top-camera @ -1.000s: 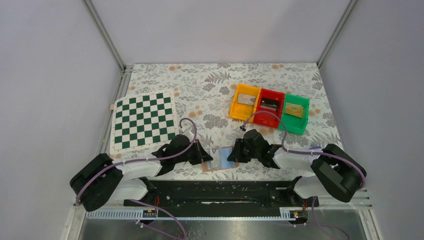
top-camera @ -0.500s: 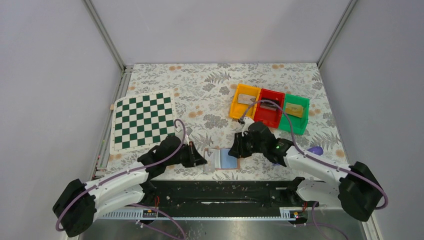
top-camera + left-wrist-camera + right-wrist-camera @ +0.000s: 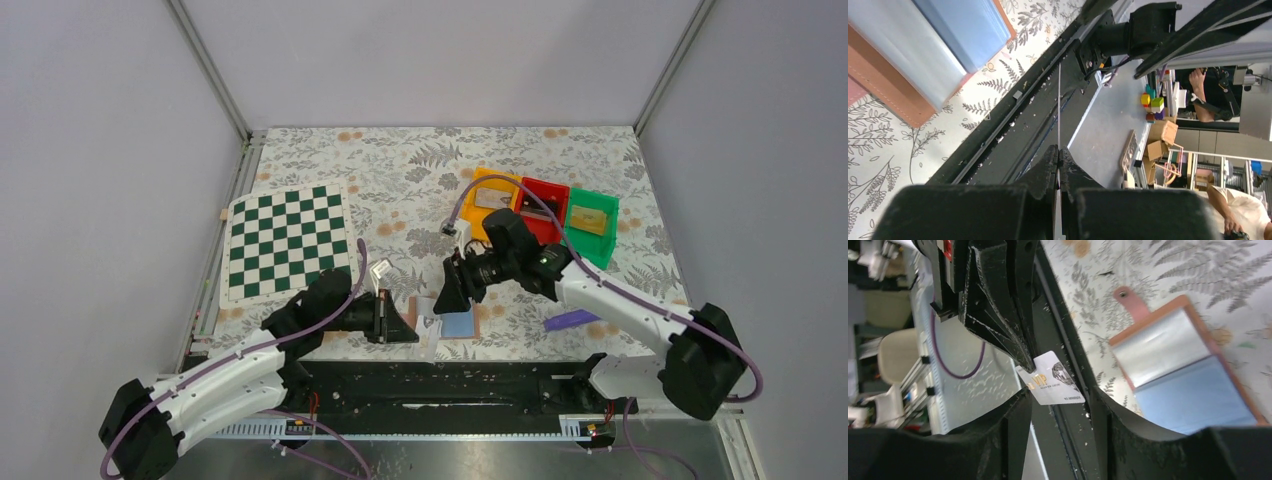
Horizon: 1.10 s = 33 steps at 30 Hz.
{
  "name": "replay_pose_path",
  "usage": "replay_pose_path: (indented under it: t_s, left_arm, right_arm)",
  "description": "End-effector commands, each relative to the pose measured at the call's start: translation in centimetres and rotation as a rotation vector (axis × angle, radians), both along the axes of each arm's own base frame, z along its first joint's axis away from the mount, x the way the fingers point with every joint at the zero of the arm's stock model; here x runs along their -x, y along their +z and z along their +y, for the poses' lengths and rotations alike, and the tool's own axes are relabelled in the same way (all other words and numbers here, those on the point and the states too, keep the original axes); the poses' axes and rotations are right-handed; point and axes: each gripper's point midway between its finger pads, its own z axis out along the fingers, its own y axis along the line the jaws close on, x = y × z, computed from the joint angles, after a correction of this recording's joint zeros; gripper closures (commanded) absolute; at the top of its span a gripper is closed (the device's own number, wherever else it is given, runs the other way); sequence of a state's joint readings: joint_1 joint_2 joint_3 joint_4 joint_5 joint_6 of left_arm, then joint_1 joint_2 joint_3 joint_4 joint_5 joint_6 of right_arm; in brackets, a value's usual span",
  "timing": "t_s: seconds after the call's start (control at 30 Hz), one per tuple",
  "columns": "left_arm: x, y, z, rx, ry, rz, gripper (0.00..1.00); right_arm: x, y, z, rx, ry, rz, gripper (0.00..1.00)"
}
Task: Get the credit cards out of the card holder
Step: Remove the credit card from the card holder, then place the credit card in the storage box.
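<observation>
The card holder (image 3: 458, 324) lies open and flat on the flowered tablecloth (image 3: 400, 190), at the near edge of the table and about midway between the two arms. In the right wrist view its brown rim frames a pale clear sleeve on one half and a blue one on the other, and a pink snap tab sticks out from the middle of one side.

The left gripper (image 3: 410, 329) sits just left of the holder, well above the near edge. Its fingers are pressed together on a whitish credit card (image 3: 1050, 385) printed with "VIP", pinched by one corner and held off the holder, over the tablecloth. The left wrist view shows that card edge-on as a thin line between the fingertips.

The right gripper (image 3: 447, 300) hangs over the far-left part of the holder with its fingers spread apart and nothing between them.

Farther right stand a yellow bin (image 3: 472, 215), a red bin (image 3: 532, 240) and a green bin (image 3: 592, 250) in a row, touching, each with a flat card-like piece inside. A green-and-white chessboard (image 3: 288, 243) lies at the left, well apart from the holder.
</observation>
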<state>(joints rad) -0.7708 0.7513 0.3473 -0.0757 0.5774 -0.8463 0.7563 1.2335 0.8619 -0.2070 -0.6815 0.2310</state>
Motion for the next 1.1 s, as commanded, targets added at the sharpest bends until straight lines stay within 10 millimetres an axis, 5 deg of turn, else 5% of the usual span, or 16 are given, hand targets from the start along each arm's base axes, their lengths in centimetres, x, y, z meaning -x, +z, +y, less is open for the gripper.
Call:
replay_pose_path:
  t_s: [0.0,0.4,0.7,1.07]
  left_arm:
    - [0.9,3.1,-0.5,0.080,-0.090,-0.065,1.00]
    - [1.1,4.2,-0.9,0.111,-0.123,-0.072,1.00]
    - [1.1,3.7,-0.8,0.105,-0.122,-0.068,1.00]
    - [1.0,4.2,-1.2,0.122,-0.133,-0.069,1.00]
  right_arm:
    - [2.4,1.1,0.9,-0.067,0.200,0.106,0.47]
    - [3.2,-0.4,1.4,-0.075,0.269,0.199,0.44]
    - [3.5,-0.4,1.9,-0.102,0.281,0.230,0.60]
    - [4.2,-1.8,2.1,-0.095,0.292,0.281,0.58]
